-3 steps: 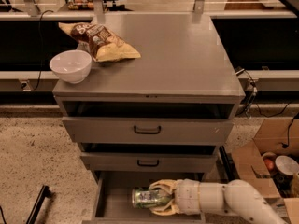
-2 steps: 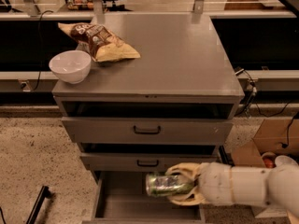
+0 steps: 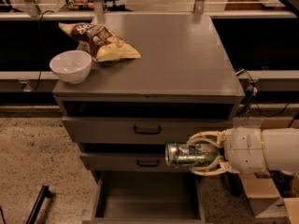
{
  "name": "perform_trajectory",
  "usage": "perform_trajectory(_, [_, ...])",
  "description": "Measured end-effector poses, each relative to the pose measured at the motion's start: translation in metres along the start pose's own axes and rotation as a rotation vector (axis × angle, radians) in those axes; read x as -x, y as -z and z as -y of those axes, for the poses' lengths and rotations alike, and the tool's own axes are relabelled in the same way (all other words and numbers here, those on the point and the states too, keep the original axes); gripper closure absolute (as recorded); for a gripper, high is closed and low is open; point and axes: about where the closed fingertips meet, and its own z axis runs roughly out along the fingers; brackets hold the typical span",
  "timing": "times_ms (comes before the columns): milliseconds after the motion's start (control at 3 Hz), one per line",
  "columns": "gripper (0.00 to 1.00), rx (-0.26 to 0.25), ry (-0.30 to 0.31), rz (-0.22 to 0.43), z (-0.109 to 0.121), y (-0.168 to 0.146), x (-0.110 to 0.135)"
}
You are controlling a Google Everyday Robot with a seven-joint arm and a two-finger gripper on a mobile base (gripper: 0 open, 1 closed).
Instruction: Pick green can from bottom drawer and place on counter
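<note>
Gripper [image 3: 193,154] pinched the green can [image 3: 183,155] on its side, level with the middle drawer front [image 3: 117,161] — clear above the open bottom drawer [image 3: 145,197], likely so it could rise to the counter [image 3: 177,55].

The end effector [image 3: 193,154] grips the green can [image 3: 181,155] above the open bottom drawer [image 3: 145,197].

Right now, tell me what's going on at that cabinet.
The robot's pincer is shut on the green can, holding it sideways in the air above the open bottom drawer. The counter carries a white bowl and a chip bag; the can is not yet on it.
</note>
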Motion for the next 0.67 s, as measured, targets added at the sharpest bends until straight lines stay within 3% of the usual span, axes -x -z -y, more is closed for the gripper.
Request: perform_trajectory(667, [1.0, 0.021, -0.003, 0.013, 0.0067, -0.0083, -0.0029])
